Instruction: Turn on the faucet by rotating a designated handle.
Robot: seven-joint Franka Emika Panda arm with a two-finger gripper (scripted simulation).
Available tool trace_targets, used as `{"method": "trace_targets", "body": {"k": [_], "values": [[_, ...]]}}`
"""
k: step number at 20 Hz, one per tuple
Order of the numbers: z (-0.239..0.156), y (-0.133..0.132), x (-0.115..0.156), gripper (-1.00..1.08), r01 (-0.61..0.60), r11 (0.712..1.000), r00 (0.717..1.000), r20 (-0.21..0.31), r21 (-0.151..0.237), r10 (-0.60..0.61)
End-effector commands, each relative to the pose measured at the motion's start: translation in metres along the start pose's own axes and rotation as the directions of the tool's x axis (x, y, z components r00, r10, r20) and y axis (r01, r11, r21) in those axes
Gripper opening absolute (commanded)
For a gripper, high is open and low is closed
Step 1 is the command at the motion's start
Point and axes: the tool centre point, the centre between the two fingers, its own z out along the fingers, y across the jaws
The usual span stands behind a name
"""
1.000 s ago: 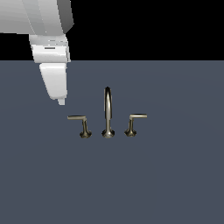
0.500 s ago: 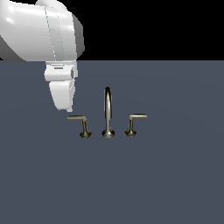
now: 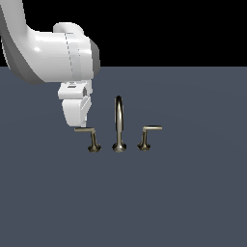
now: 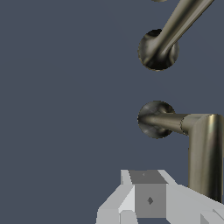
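- Arm [image 3: 48,53] comes in from the exterior view's upper left, wrist bent down so the gripper [image 3: 77,126] hangs right over the far-left end of the handle [image 3: 86,130]. Probably placed there because pushing at the lever's tip gives the most turn.
- Faucet [image 3: 118,125] stands mid-scene on the grey surface [image 3: 193,202]: arched spout in the middle, one lever on each side. Target handle is on the exterior view's left, arm pointing left. Mirror lever [image 3: 150,129] on the right is well apart from the gripper, untouched.
- Gripper tip looks to be at or just touching the handle arm in the exterior view; contact can't be confirmed. Claw state: can't tell, fingers overlap into one white block and no gap is readable in either view.
- Wrist view adds a top-down look: handle arm [image 4: 205,157] runs just beside the gripper body [image 4: 148,199], not visibly between fingers. Handle's flared base [image 4: 154,119] and the spout base [image 4: 157,51] show as round discs.
- Exterior view alone shows height, the whole faucet and the second lever.
- Judgement: handle not yet turned; a sideways sweep is next.
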Motion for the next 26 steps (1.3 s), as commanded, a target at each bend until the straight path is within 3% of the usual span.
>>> {"method": "trace_targets", "body": {"k": [1, 13, 23, 26], "values": [[0.004, -0.004, 0.002, -1.0, -0.02, 1.0, 1.0, 0.0, 0.001, 0.02], [0.004, -0.005, 0.002, -1.0, -0.022, 1.0, 1.0, 0.001, 0.001, 0.022], [0.004, 0.029, -0.017, -1.0, -0.022, 1.0, 1.0, 0.001, 0.001, 0.022], [0.004, 0.024, -0.01, -1.0, -0.03, 1.0, 1.0, 0.003, 0.009, 0.03]]}}
